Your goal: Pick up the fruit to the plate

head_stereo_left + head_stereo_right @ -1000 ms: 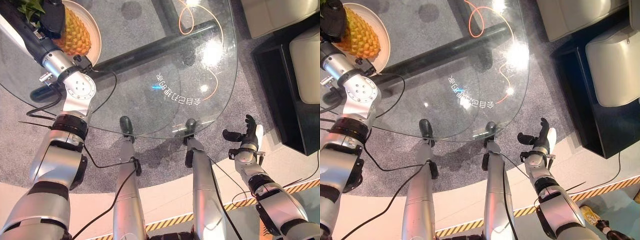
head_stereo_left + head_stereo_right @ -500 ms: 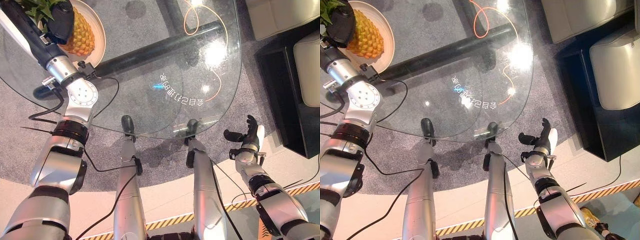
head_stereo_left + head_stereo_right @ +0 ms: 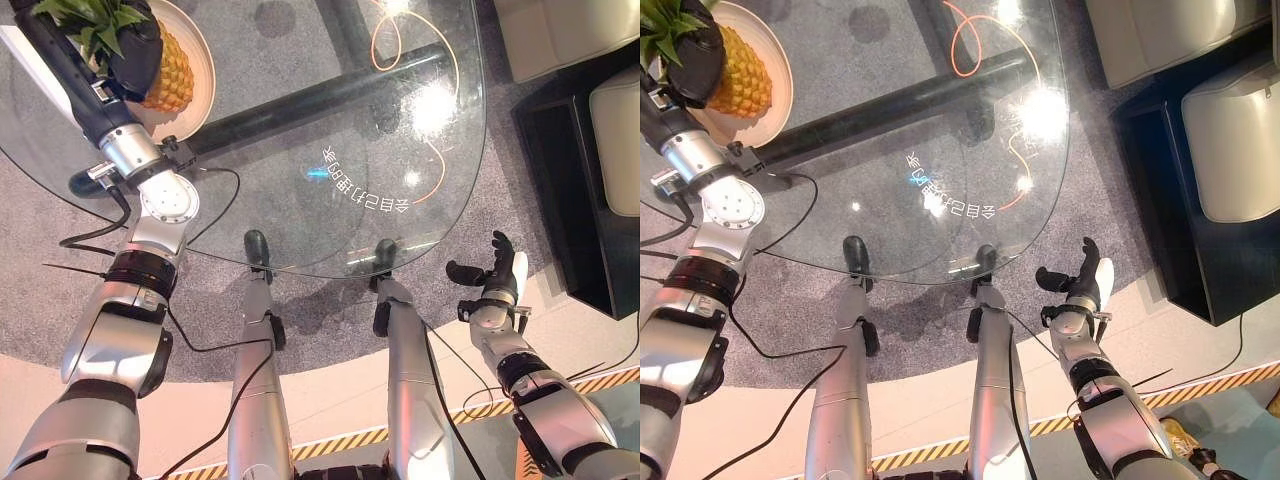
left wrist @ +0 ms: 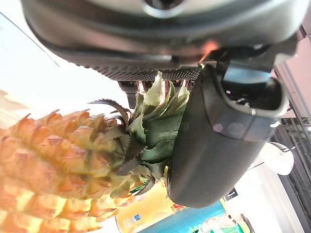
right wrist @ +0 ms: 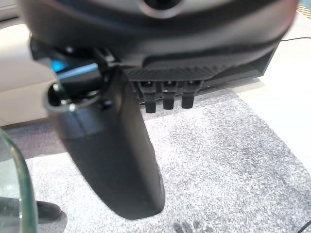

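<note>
Hidden parts: I see the left hand (image 3: 135, 55) lying over the crown end of the pineapple (image 3: 170, 75), so part of the leaves and the upper fruit are covered. The plate (image 3: 200, 85) is cut off by the picture edge on its far-left side.
Left hand state: in its own wrist view the thumb (image 4: 218, 141) lies against the green leaves (image 4: 155, 121), with the fingers behind the crown. I read the hand as open, not clamped on the pineapple at the crown.
Right hand state: the right hand (image 3: 490, 275) hangs off the glass table (image 3: 330, 130), just past its near-right rim, above the grey carpet (image 5: 218, 160). Fingers are straight and spread, thumb out to the side; it holds nothing.
Pineapple appearance: orange-yellow skin with a diamond pattern of raised scales, and a tuft of pointed green leaves with dry brown tips at one end. In the wrist view the body is blurred at close range, so finer skin detail is hard to make out.
Pineapple location: on the plate, at the far-left corner of the glass table, lying on its side as far as I can tell.
Plate contents: the cream round plate carries the pineapple; the fruit covers much of its middle, with bare rim showing toward the table centre.
Table surface: clear glass, with bright light reflections and mirrored lettering near its centre. A dark tubular bar (image 3: 330, 90) shows through the glass beneath it.
</note>
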`<state>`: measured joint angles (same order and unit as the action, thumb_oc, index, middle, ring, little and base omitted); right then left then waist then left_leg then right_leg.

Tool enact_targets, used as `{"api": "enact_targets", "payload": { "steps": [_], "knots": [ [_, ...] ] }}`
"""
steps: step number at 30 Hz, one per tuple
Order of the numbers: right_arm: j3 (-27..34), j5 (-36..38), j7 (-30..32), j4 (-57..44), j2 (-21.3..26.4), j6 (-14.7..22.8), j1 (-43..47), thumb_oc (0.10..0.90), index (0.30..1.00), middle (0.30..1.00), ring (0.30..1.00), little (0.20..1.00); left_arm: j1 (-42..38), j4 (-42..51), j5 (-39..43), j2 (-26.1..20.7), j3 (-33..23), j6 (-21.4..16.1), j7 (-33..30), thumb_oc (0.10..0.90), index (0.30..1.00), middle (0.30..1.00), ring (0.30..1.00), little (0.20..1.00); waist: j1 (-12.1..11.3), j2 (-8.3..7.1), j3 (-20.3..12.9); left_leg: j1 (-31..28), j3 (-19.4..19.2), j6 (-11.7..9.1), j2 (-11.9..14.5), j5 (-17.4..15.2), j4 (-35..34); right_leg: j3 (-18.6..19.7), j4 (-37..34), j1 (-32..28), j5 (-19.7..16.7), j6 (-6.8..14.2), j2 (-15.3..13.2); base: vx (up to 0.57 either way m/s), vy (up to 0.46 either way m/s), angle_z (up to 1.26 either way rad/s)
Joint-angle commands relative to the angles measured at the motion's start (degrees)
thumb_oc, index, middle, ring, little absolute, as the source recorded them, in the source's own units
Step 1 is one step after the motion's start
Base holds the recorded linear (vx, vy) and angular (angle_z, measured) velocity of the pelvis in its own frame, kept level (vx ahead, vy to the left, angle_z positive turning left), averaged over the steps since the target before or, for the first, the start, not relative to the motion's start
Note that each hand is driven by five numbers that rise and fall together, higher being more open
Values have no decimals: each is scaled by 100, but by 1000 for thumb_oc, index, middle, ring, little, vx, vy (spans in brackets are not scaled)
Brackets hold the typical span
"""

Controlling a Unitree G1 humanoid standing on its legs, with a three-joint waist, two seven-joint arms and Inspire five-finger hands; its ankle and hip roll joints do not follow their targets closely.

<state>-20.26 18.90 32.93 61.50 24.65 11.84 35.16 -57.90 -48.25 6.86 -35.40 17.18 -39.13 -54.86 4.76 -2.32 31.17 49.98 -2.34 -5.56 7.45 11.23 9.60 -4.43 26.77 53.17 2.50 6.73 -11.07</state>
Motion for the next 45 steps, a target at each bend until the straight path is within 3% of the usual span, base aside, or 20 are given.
{"api": "enact_targets", "payload": {
  "steps": [1, 13, 45],
  "knots": [
    [428, -52, 479, -105, 254, 118, -557, 800, 900, 900, 900, 900, -37, 249, -274, -361, -348, -390, -175, 800, 900, 900, 900, 900, -151, -11, -138, -124, -111, 175, -328, -1209, 908, -171, -785, -315, -421, 4, 258, 0, 0, 0],
    [552, -43, 499, -68, 206, 162, -605, 800, 900, 900, 900, 900, 444, 591, -447, -208, -562, -515, -222, 800, 900, 900, 900, 900, -256, 30, -138, -396, -77, 177, -386, -1137, 662, -223, -955, -595, -490, 55, 217, -10, -5, 1],
    [663, -80, 601, -5, 176, 142, -628, 800, 900, 900, 900, 900, 235, 1486, -780, -134, -634, -779, -290, 800, 900, 900, 900, 900, -309, 128, -138, -897, -108, 164, -417, -1030, 348, -206, -1165, -1078, -533, 79, 112, -13, 0, 1]
  ]
}}
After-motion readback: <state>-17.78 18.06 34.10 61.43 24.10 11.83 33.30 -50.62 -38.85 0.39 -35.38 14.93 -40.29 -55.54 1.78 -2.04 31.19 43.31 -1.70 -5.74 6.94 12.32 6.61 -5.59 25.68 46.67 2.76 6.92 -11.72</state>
